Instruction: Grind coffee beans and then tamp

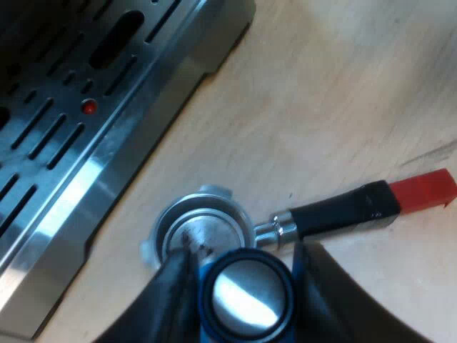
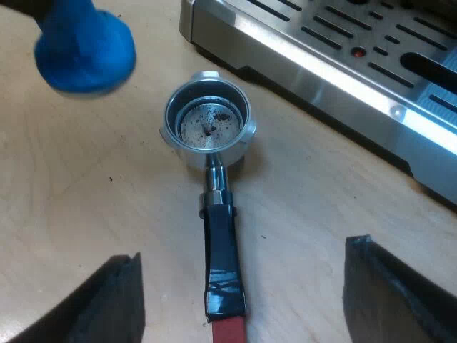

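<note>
The espresso machine [image 1: 64, 143] is the biggest thing here, its slotted steel drip tray [image 2: 343, 50] bordering the pale wooden table [image 2: 86, 186]; we judge it heavy and fixed, nothing to be shifted. Our right gripper [image 2: 244, 251] is spread wide and holds nothing, hanging above the dark handle [image 2: 221, 250] of the metal holder [image 2: 208, 123]. The holder lies loose and flat on the table, near the tray but apart from it; its basket opens upward and the handle runs away from the machine to the red end [image 1: 425, 191]. We reckon it stiff and weightiest at the basket, with a polished rim that would be slippery; the handle is the place to take it, about midway along, where the surface is matt.

Our left gripper [image 1: 243, 266] is closed around the blue tamper [image 1: 246, 299], a finger pressed on either side of its body and a round shiny face showing between them; it is held near the basket. The tamper seems solid, rigid and smooth-sided; a firm squeeze on its waist suits it.

Smallest of all, a few dark specks [image 2: 211, 128] sit on the basket's bare metal floor; they look like stray grounds, though we cannot be sure; by that, the grinding seems not yet done.
</note>
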{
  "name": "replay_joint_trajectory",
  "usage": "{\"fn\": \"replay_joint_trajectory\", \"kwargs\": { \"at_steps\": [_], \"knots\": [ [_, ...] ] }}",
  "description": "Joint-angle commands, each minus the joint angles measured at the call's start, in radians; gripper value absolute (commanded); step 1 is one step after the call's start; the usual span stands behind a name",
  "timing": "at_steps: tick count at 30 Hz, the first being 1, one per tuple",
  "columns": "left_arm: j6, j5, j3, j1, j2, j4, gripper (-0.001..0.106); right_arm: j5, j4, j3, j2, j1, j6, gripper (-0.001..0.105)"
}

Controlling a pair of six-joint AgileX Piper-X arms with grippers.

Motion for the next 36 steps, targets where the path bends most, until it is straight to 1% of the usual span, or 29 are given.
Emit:
{"fn": "replay_joint_trajectory", "kwargs": {
  "at_steps": [1,5,14,17,24,28,30,36],
  "knots": [
    [0.006,-0.011,-0.009,-0.009,0.021,-0.051,0.000,0.007,-0.007,0.000,-0.007,0.001,-0.010,0.060],
    [-0.006,-0.006,-0.009,-0.009,0.049,-0.109,0.000,0.007,-0.007,0.000,-0.007,0.001,-0.010,0.060],
    [-0.006,0.005,-0.009,-0.009,0.130,-0.147,0.000,0.007,-0.007,0.000,-0.007,0.001,-0.010,0.060],
    [-0.006,0.001,-0.009,-0.009,0.151,-0.172,0.000,0.007,-0.007,0.000,-0.007,0.001,-0.010,0.060],
    [-0.003,0.001,-0.009,-0.009,0.185,-0.187,0.000,0.007,-0.007,0.000,-0.007,0.001,-0.010,0.060],
    [-0.003,0.001,-0.009,-0.009,0.205,-0.213,0.000,0.007,-0.007,0.000,-0.007,0.001,-0.010,0.060],
    [-0.003,0.001,-0.009,-0.009,0.239,-0.240,0.000,0.007,-0.007,0.000,-0.007,0.001,-0.010,0.060],
    [0.005,-0.020,-0.009,-0.009,0.293,-0.252,0.000,0.007,-0.007,0.000,-0.007,0.001,-0.010,0.060]
  ]
}}
